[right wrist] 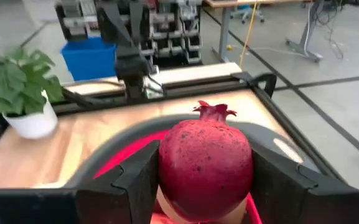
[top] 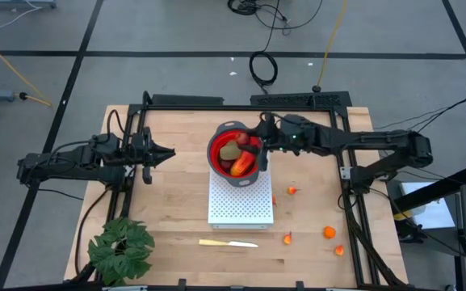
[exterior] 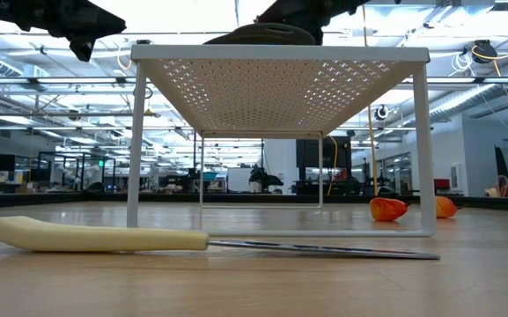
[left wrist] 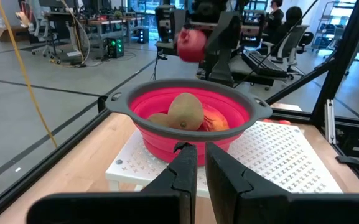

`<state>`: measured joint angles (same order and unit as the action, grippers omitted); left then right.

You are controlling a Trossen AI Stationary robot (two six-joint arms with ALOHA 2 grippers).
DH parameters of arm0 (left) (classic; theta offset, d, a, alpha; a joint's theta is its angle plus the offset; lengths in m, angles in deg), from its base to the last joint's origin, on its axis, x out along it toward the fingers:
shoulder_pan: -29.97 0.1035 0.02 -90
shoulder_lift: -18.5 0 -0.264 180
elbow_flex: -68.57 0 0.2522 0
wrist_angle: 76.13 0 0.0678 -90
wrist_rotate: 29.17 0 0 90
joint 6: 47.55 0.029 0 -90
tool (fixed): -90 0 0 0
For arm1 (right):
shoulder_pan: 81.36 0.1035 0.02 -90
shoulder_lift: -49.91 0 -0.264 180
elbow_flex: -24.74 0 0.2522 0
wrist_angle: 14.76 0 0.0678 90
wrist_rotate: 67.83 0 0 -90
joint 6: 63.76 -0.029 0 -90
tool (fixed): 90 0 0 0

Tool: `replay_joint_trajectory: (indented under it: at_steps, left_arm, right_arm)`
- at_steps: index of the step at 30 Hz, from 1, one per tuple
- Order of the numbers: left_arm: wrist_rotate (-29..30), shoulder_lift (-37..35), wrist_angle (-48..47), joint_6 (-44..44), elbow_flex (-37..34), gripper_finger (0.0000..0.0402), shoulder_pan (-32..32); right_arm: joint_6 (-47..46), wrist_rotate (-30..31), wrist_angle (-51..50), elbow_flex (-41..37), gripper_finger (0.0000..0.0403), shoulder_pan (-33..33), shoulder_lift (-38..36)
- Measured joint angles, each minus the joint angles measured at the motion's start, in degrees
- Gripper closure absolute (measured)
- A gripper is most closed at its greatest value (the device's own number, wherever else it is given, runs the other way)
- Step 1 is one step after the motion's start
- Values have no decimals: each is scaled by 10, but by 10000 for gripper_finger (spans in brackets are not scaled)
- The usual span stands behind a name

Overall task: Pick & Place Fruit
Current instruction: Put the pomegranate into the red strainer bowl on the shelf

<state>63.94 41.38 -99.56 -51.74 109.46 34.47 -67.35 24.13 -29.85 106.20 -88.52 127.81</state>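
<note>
Light wooden table (top: 168, 210) w/ black frame. Near its middle a white perforated metal rack (top: 241, 207), raised on thin legs; on the rack's far part sits a red collapsible bowl w/ grey rim (top: 216, 164).

Right arm reaches in from the right side, right gripper (top: 258, 144) over the bowl's rim, fingers spread wide around a dark red pomegranate-shaped toy ball (right wrist: 205, 160). Ball is clamped between both fingers, hanging above the bowl, not touching it; left wrist view shows it up in the air past the bowl's far edge.

Left arm waits at the table's left side, left gripper (top: 165, 153) pointing at the bowl, a bit apart from it, fingers closed, nothing betw them.

Green leafy plant in white pot (top: 120, 249) at near-left corner.

In the bowl: olive-brown oval fruit (left wrist: 186, 112) upright in the middle, red-orange oblong fruit (top: 244, 164) beside it.

Pale yellow-handled knife (top: 227, 242) lies flat on the table, near side of the rack.

Tiny orange bits (top: 329, 233) scattered on the table right of the rack, well apart from the bowl.
</note>
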Motion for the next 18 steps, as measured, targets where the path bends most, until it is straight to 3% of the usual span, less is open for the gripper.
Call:
replay_joint_trajectory:
  at_steps: [18]
  left_arm:
    - [0,0,0,0,0,371,0]
  right_arm:
    - [14,56,-77,0,197,4,19]
